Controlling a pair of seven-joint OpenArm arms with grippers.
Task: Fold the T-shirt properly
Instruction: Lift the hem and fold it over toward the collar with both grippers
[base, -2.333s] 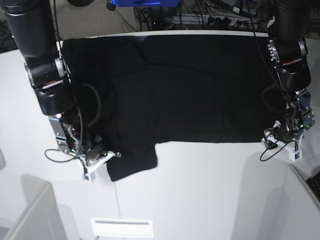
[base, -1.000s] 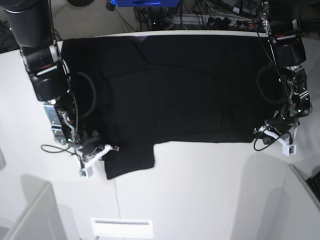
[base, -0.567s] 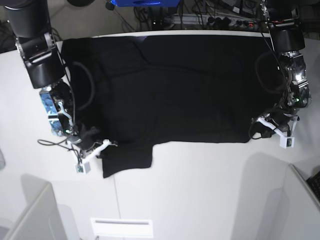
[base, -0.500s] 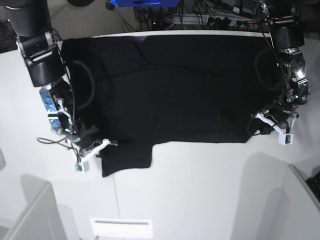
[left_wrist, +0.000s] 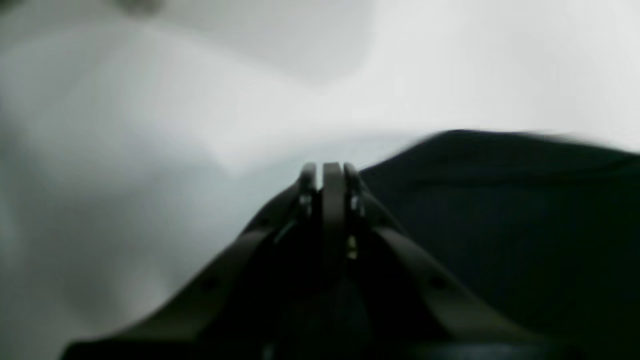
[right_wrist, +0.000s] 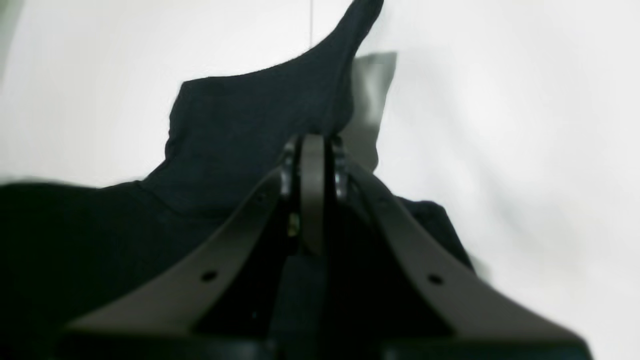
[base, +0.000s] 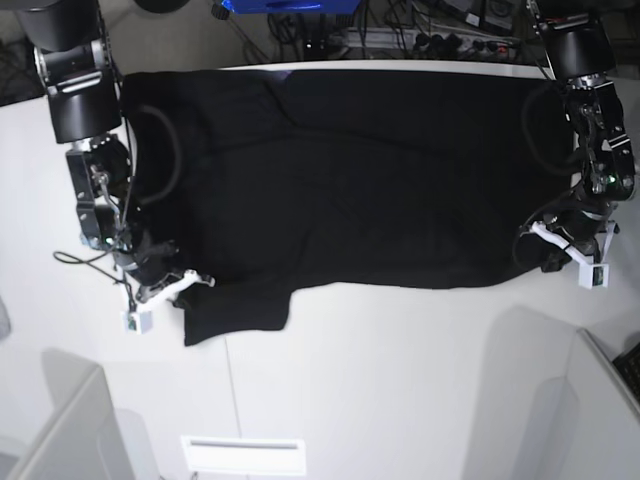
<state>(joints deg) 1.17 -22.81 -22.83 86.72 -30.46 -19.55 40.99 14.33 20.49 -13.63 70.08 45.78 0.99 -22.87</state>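
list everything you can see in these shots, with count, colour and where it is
black short-sleeved cloth T-shirt: 1, black, spread across the far half of the table, one sleeve sticking out toward the near edge on the base view's left
white table: 1, white, under the shirt
tangle of cables: several, dark, behind the table's far edge
right gripper: 1, dark with white parts, shut on the shirt by the sleeve
left gripper: 1, same colours, at the shirt's opposite near corner, jaws closed

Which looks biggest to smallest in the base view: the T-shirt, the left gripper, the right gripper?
1. T-shirt, by far the largest, spread over most of the table.
2-3. Right gripper and left gripper look about alike; no ranking between them.
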